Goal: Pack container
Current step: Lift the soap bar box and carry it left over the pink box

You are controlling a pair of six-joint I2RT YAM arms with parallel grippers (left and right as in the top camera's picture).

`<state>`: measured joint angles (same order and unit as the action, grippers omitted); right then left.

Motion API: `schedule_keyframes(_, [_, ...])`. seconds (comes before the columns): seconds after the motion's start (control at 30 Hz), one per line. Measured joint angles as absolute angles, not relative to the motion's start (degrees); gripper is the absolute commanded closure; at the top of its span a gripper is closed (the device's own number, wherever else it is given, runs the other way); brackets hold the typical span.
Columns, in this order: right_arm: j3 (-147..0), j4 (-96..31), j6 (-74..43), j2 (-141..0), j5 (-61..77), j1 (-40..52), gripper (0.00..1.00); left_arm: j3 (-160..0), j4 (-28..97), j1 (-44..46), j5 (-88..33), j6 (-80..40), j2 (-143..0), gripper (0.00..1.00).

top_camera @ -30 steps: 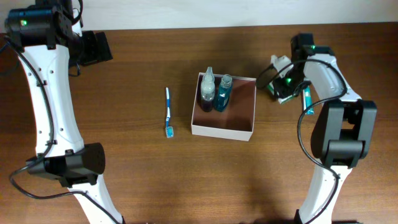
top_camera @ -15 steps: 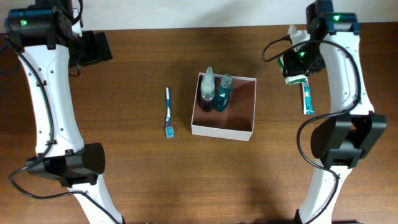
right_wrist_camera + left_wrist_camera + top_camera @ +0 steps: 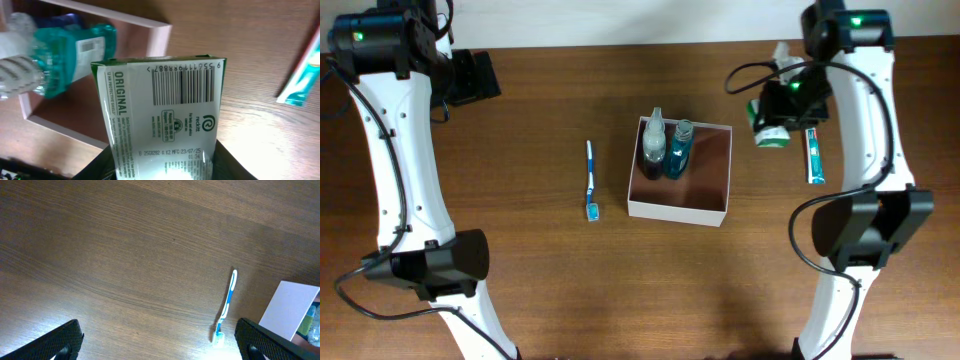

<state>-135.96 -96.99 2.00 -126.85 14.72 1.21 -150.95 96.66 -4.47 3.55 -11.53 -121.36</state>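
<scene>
The container (image 3: 675, 211) is a shallow white-walled box with a reddish-brown inside, at mid-table. A clear bottle (image 3: 653, 140) and a teal bottle (image 3: 679, 148) lie in its left part. My right gripper (image 3: 775, 115) hangs just right of the container's far right corner, shut on a green-and-white carton (image 3: 770, 136). In the right wrist view the carton (image 3: 162, 105) fills the middle, with the container's wall (image 3: 156, 40) and the teal bottle (image 3: 75, 60) behind it. My left gripper (image 3: 470, 78) is open at the far left, holding nothing.
A blue-and-white toothbrush (image 3: 591, 182) lies left of the container, also seen as the toothbrush (image 3: 227, 302) in the left wrist view beside the container's white wall (image 3: 290, 310). A teal toothpaste tube (image 3: 813, 156) lies on the table to the right.
My right gripper carried the carton up and away toward the far right, then swung back left toward the container's right corner. The left arm has not moved.
</scene>
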Motion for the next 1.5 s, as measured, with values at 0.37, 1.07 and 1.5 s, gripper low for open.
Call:
schedule_keyframes(0.37, [-136.0,-95.1,-7.6,-126.8,14.6,10.0,0.57,-151.0,96.7,-4.5,3.6,-11.5,-121.4,0.01])
schedule_keyframes(1.07, [-136.0,-92.7,-25.1,-126.8,4.3,15.4,0.54,-151.0,96.7,-4.5,3.6,-11.5,-121.4,0.01])
schedule_keyframes(1.5, [-135.9,-90.9,-26.9,-126.8,-1.1,15.8,0.53,-151.0,96.7,-4.5,3.6,-11.5,-121.4,0.01])
